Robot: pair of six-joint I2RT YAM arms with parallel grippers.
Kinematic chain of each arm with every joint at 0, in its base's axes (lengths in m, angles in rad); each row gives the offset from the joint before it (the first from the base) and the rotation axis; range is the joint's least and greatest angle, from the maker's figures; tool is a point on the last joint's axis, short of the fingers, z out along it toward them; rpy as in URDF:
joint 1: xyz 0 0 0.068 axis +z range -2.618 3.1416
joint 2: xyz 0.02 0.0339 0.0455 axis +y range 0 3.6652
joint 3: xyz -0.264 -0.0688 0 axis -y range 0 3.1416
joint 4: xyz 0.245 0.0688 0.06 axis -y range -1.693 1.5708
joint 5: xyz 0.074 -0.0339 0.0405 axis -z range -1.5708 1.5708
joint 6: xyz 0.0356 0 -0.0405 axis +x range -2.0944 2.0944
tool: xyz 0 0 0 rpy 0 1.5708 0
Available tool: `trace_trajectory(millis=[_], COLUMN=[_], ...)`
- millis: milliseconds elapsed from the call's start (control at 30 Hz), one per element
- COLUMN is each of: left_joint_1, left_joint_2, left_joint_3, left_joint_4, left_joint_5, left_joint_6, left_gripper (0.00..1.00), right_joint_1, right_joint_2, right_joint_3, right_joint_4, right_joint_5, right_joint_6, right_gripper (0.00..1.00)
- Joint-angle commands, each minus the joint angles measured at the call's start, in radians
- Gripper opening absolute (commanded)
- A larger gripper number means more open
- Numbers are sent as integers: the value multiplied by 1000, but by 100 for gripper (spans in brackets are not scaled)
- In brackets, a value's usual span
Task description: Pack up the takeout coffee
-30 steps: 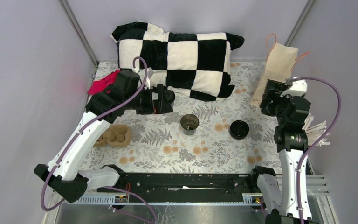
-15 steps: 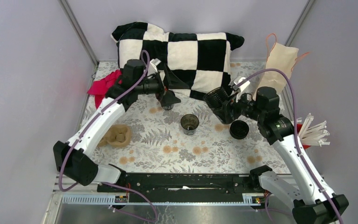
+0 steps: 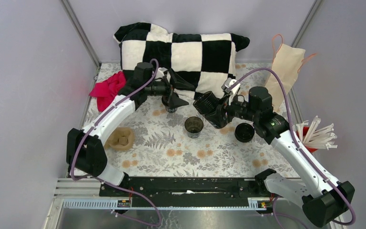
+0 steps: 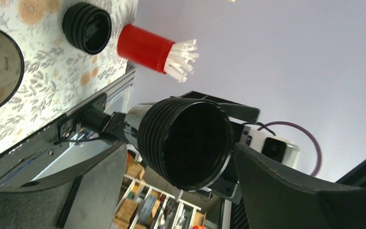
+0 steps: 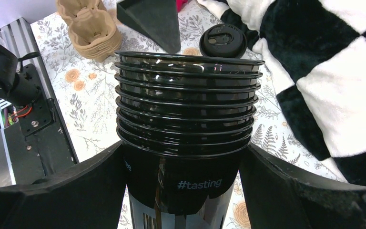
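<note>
Black lidded cup (image 5: 223, 40): standing on tabletop (image 3: 171, 157) by pillow (image 3: 186, 52), under spread left hand (image 3: 176, 93). Cup stack (image 5: 186, 119) pinched in right hand (image 5: 183, 152). Stack's end cup to be straddled squarely, gripped by rim.

Black cups on a floral cloth, bold checks behind.
The tablecloth (image 3: 171, 152) is white with grey ferns and orange flowers; the far pillow (image 3: 186, 52) is black-and-white checked. The stack of cups (image 5: 186, 119) is glossy black with white "#tasting" lettering, the lidded cup (image 5: 223, 40) black, the cup carrier (image 5: 88, 28) brown, the straw cup (image 4: 143, 47) red, its straws (image 4: 181, 57) white.
</note>
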Motion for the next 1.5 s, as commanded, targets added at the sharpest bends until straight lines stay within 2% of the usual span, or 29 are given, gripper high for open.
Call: trace_trajectory(millis=[0,100,467,733,800,867,933,1000,1200,1300,1400,1467], left_joint_1=[-60,-104,-185,-197,-196,-196,-197,-201,-263,-321,-407,-439], left_joint_2=[49,68,121,117,108,110,118,122,163,196,245,271], left_joint_3=[86,102,97,117,123,146,187,222,386,466,567,602], left_joint_4=[-111,-114,-25,-104,-110,-151,-222,-253,-433,-501,-581,-590], left_joint_5=[66,78,161,147,121,84,16,-66,-481,-682,-925,-1004], left_joint_6=[111,138,121,200,214,253,313,350,525,602,694,716], left_gripper=[85,83,57,19,8,0,0,0,0,0,0,0], right_joint_1=[18,21,37,55,57,57,58,57,57,58,57,57], right_joint_2=[-3,3,5,6,9,10,-6,-33,-52,28,135,163], right_joint_3=[38,40,38,35,38,52,62,83,295,448,642,725], right_joint_4=[102,106,94,38,25,-18,-85,-168,-457,-566,-715,-755], right_joint_5=[-17,-19,-3,32,70,124,196,246,523,469,519,533], right_joint_6=[17,18,-21,-91,-73,-52,-13,42,487,633,734,786], right_gripper=[48,48,47,49,53,71,88,98,100,100,100,100])
